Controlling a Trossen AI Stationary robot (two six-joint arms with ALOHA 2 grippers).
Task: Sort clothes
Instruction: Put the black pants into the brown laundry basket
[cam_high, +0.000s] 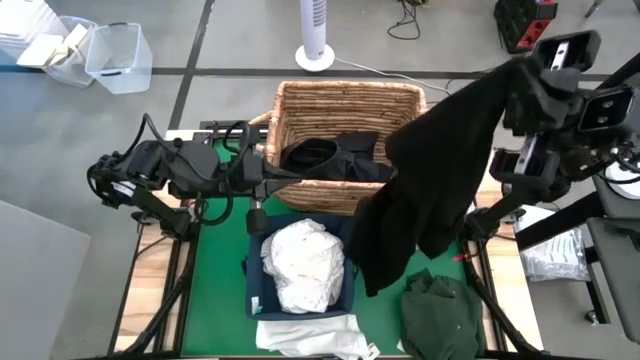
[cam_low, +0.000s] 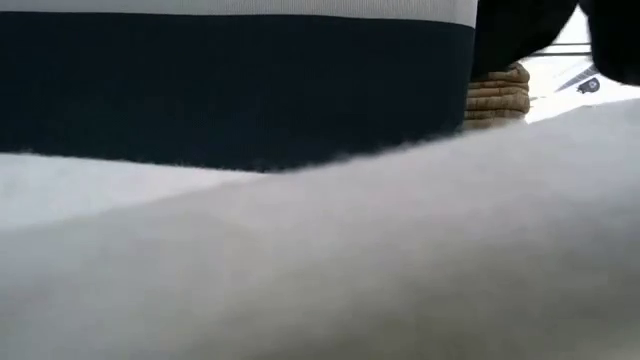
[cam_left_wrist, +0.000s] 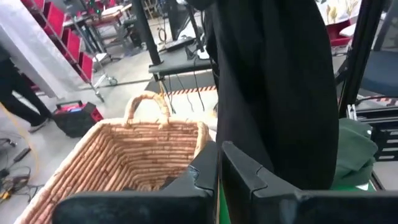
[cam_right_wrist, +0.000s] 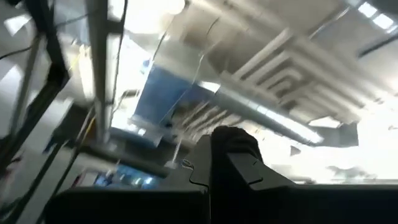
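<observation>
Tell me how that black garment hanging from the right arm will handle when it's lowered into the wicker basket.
Likely floppy: the black garment hangs in long folds from the right gripper. Probably light, since shut fingers alone hold it. It may drape over the wicker basket rim rather than drop cleanly.

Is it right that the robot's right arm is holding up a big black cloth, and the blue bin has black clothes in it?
Not quite. The right gripper does hold up the big black cloth, but the blue bin holds white clothes, not black ones. The high view shows this. The black clothes lie in the wicker basket.
</observation>
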